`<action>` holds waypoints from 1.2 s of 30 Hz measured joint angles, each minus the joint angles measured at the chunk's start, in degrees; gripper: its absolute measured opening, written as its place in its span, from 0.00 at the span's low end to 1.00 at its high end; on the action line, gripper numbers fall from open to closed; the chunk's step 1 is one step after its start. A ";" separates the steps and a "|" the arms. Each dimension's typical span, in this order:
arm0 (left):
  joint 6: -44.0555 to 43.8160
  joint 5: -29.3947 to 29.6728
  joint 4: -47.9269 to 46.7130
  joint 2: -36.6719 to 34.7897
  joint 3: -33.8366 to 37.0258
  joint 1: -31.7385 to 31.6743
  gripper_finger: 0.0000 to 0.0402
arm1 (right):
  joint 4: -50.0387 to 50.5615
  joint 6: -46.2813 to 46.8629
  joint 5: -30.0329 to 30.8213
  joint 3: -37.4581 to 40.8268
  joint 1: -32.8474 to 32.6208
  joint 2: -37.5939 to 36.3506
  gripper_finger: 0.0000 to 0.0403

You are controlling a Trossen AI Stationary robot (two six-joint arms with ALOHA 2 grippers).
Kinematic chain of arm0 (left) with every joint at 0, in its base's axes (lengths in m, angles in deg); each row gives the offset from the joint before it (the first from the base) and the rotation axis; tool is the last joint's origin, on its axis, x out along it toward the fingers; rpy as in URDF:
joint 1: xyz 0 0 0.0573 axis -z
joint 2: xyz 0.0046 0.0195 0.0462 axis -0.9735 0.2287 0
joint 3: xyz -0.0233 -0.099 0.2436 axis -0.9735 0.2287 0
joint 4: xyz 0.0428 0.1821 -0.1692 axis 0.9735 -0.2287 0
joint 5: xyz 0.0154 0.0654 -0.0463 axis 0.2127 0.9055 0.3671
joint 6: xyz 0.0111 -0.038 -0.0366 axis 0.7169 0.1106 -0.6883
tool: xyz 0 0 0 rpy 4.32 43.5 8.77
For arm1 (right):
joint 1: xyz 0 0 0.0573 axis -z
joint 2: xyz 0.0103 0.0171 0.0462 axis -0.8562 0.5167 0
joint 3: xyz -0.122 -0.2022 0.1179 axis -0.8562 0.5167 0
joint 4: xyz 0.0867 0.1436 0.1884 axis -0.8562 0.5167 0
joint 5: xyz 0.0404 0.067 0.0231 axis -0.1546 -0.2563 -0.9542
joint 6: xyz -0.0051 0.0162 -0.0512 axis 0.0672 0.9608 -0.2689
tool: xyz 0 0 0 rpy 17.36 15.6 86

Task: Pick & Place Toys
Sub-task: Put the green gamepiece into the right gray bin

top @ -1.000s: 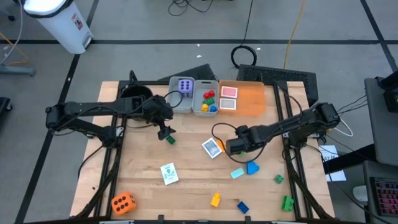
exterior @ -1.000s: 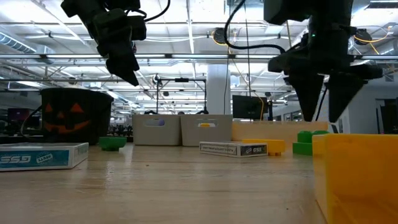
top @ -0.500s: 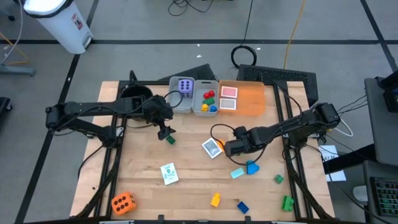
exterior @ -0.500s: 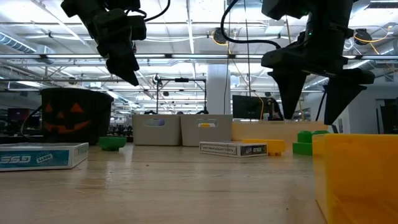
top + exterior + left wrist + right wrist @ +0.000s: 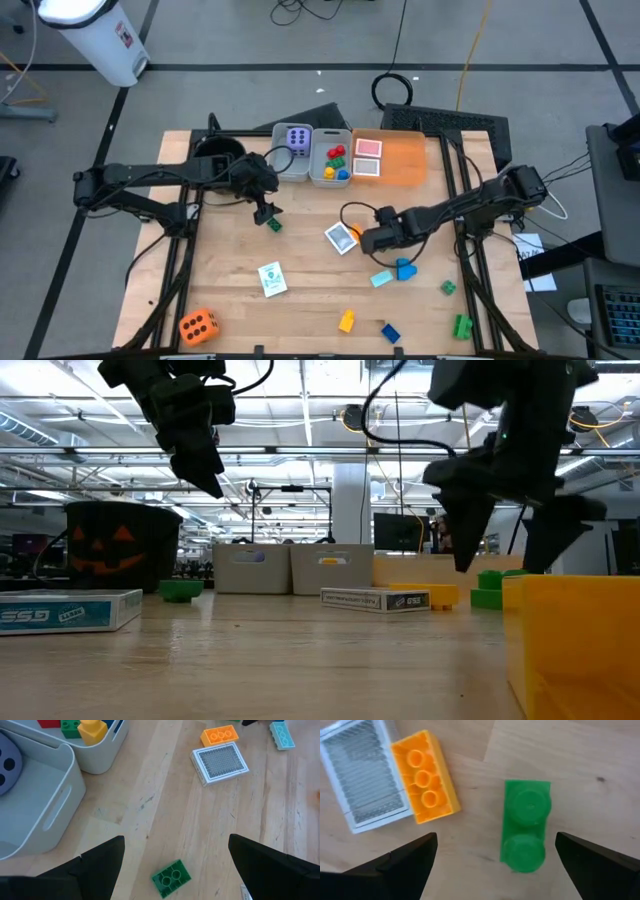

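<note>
green brick (image 5: 524, 825), orange brick (image 5: 424, 776), card (image 5: 362, 780), flat

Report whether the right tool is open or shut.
Open: the right tool has its two dark fingers spread wide around a green brick, not touching it.

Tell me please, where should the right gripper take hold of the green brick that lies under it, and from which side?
Come straight down on the green brick with the open right gripper. Grip its two long flat sides, likely the surest faces. It lies flat, studs up, clear of the orange brick beside it.
</note>
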State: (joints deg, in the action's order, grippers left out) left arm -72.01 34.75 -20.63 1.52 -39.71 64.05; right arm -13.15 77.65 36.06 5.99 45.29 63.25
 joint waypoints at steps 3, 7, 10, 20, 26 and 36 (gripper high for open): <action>0.00 -0.01 0.00 0.01 0.00 0.00 0.90 | -2.73 3.29 -1.12 2.58 0.02 0.00 0.98; 0.00 -0.01 0.00 0.01 0.00 0.00 0.90 | -3.99 4.10 -1.29 4.50 0.00 0.00 0.98; 0.00 0.01 0.00 0.01 0.00 -0.02 0.90 | -4.09 4.10 -1.29 4.95 0.00 0.00 0.98; 0.11 0.03 0.02 0.01 0.00 0.00 0.90 | -1.76 2.08 -1.30 5.01 0.11 0.00 0.98; 0.11 0.05 0.04 0.01 0.00 0.00 0.90 | 1.00 2.08 -2.63 5.01 0.11 0.00 0.97; 0.11 0.09 0.07 0.01 0.00 -0.02 0.90 | 1.33 1.97 -2.74 5.01 0.11 0.00 0.92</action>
State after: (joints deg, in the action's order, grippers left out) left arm -71.90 34.84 -20.56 1.54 -39.71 64.03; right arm -11.82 79.62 33.32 11.01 45.40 63.25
